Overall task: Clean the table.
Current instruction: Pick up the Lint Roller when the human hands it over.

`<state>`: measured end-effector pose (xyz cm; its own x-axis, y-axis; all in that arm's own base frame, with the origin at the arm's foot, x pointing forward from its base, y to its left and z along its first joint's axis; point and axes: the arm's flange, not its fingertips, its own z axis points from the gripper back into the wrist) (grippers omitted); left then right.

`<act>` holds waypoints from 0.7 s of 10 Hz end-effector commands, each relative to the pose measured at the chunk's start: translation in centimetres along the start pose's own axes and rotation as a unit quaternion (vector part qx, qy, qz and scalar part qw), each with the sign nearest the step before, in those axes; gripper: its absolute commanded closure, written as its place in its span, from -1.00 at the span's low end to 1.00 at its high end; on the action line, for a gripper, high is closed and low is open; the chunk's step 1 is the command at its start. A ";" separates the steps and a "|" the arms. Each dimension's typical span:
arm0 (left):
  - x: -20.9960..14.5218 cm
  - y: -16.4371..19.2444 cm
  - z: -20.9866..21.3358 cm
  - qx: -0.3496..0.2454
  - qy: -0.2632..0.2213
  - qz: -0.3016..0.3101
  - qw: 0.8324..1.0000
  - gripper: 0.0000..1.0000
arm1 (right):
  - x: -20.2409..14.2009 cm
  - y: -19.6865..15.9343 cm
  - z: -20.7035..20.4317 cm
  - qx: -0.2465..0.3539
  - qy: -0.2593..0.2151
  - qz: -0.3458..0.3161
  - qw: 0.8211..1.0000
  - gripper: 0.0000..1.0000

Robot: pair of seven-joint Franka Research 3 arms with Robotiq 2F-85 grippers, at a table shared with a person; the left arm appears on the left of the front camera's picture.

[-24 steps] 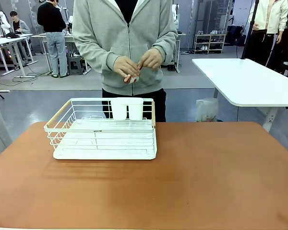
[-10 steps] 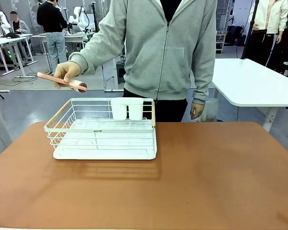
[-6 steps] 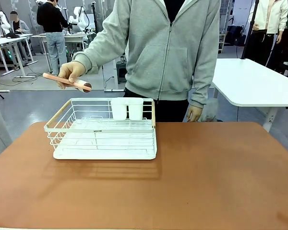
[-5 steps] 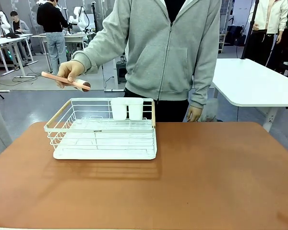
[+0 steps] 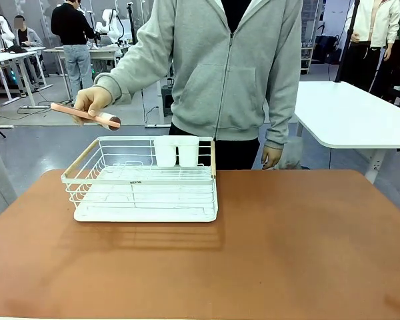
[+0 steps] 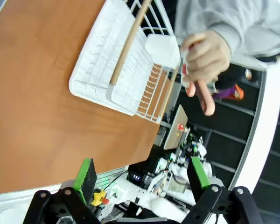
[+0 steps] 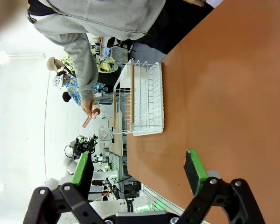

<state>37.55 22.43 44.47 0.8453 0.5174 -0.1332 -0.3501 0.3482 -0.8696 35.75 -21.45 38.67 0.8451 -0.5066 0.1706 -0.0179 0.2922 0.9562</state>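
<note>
pink tool (image 5: 85, 115) is now held out near rack (image 5: 143, 200); table (image 5: 287, 253) not yet wiped | left gripper (image 6: 142, 173), right gripper (image 7: 138, 170) are spread wide, empty

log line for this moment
left gripper: open, empty | right gripper: open, empty | person's hand: holds pink tool | white rack: on table

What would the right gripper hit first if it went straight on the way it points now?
Probably the right gripper meets the white wire rack first. The large reddish-brown matte table lies below that line; depth is unclear.
</note>
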 end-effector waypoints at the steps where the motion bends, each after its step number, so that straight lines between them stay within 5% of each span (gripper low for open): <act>1: -1.9 -3.8 -2.1 0.044 -0.010 0.059 0.997 -1.00 | -0.1 0.2 0.1 0.001 -0.002 0.001 1.000 -1.00; 4: -0.6 -8.3 -5.1 0.085 -0.032 0.088 0.992 -1.00 | -0.1 0.2 0.1 0.001 -0.002 0.001 1.000 -1.00; 7: 0.0 -11.8 -8.9 0.106 -0.064 0.040 0.991 -1.00 | -0.1 0.2 0.1 0.001 -0.002 0.001 1.000 -1.00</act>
<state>44.29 11.56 50.52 0.7720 0.6152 -0.1598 -0.4948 0.4238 -0.7587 35.78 -21.46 38.68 0.8451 -0.5065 0.1708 -0.0179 0.2926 0.9561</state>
